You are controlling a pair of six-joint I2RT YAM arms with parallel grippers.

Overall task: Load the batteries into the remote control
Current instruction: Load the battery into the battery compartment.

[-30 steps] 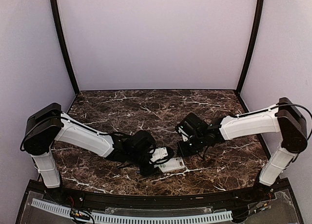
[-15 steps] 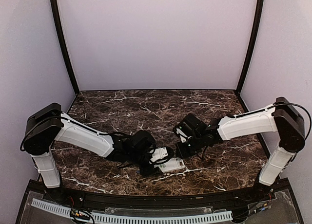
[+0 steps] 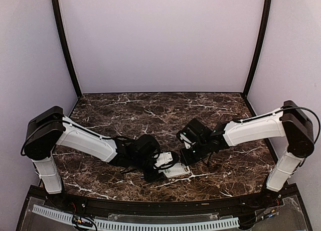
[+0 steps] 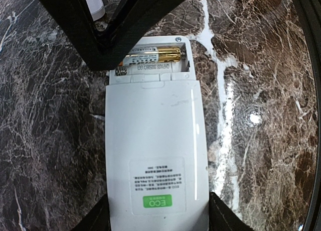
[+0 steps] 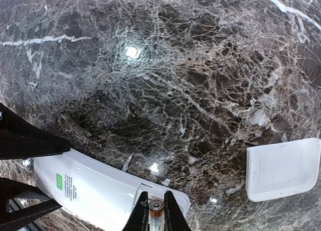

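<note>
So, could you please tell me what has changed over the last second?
The right pincer, shut on a battery, has edged left towards the remote, so the battery is now at the open compartment. Nothing was taken hold of or let go. The left pincer and the remote it grips have stayed put.

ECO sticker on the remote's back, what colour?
Green sticker on the remote control; left wrist view shows it best.

The remote control [image 4: 156, 130] has a green sticker [image 4: 157, 201] on its back that reads "ECO". The small print above the sticker and the lettering on the gold battery [image 4: 153, 58] are too blurred to read
</note>
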